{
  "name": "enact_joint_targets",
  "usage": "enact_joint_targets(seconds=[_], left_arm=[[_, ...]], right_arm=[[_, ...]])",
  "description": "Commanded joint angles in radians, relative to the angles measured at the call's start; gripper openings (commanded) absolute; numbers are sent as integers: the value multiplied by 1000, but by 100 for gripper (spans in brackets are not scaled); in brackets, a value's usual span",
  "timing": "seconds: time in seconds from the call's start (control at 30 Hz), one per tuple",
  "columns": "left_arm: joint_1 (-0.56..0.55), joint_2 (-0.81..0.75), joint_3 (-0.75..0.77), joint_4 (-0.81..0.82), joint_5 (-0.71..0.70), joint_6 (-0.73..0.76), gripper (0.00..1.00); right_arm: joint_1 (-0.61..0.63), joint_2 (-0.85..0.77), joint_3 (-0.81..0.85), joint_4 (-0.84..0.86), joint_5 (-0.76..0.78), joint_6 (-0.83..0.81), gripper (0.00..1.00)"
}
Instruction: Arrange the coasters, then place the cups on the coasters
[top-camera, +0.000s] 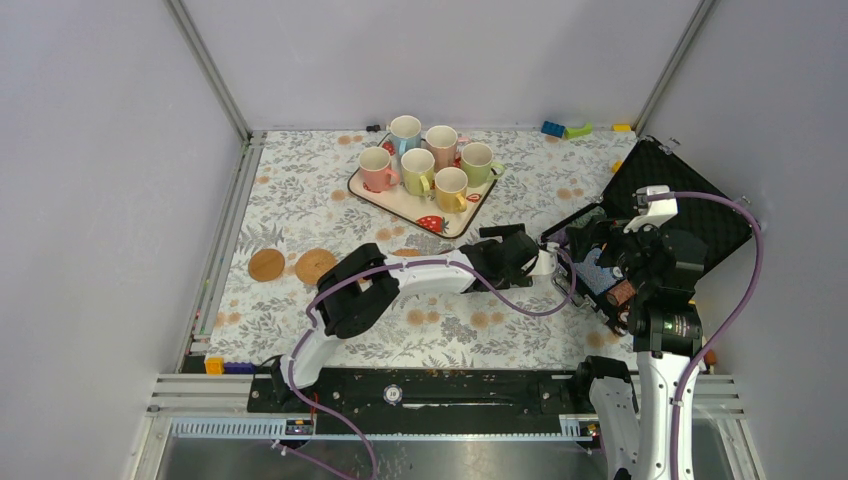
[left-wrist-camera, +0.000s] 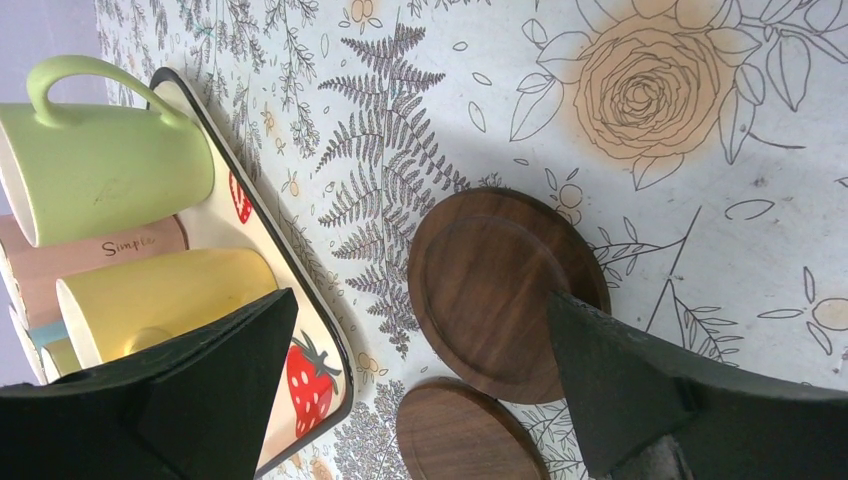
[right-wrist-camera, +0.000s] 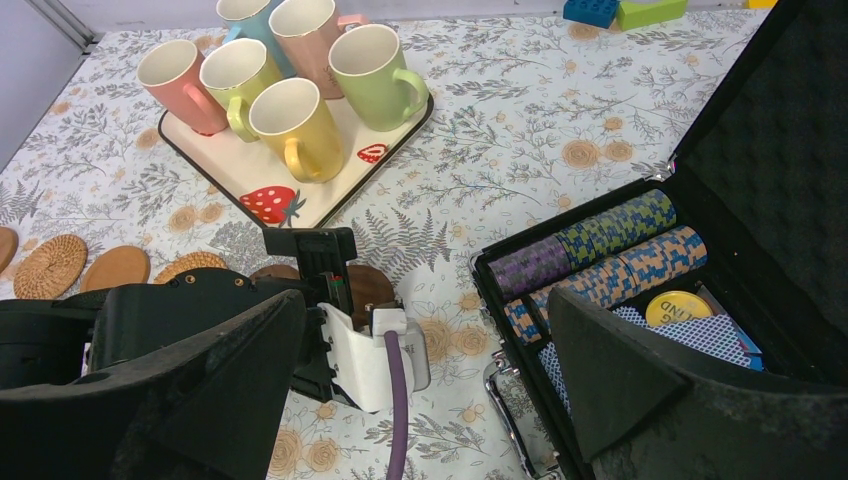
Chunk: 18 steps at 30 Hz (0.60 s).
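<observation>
task early | six cups (top-camera: 425, 165) all on strawberry tray (top-camera: 405, 203), none placed | coasters (top-camera: 315, 266) loose on bench (top-camera: 530, 185) | left hand (left-wrist-camera: 420, 300) wide open over dark brown coaster (left-wrist-camera: 490, 290), gripping nothing | right hand (right-wrist-camera: 425, 300) open, empty | left to do: arrange, then six placements

The bottom edge cuts off the lower dark brown coaster (left-wrist-camera: 465, 435). A black finger (left-wrist-camera: 640, 390) of the left hand (left-wrist-camera: 420, 297) hides part of the bigger dark brown coaster (left-wrist-camera: 480, 290). The pink cup (left-wrist-camera: 100, 250) sits mostly behind the green cup (left-wrist-camera: 110, 175) and the yellow cup (left-wrist-camera: 170, 300).

In the right wrist view, the left arm (right-wrist-camera: 180, 300) covers most of both dark coasters and half of a woven coaster (right-wrist-camera: 190, 265). The top edge cuts the blue cup (right-wrist-camera: 248, 30).
</observation>
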Motion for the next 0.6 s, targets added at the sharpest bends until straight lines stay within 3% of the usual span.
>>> enact_joint_targets(seconds=[0.0,0.57], left_arm=[[-4,-2,42,0,7,-21,99],[-14,-10,66,-18,11,-35,99]], right_arm=[[-7,-9,3,40,-18,9,98],[-9,-7,2,40,-19,7,98]])
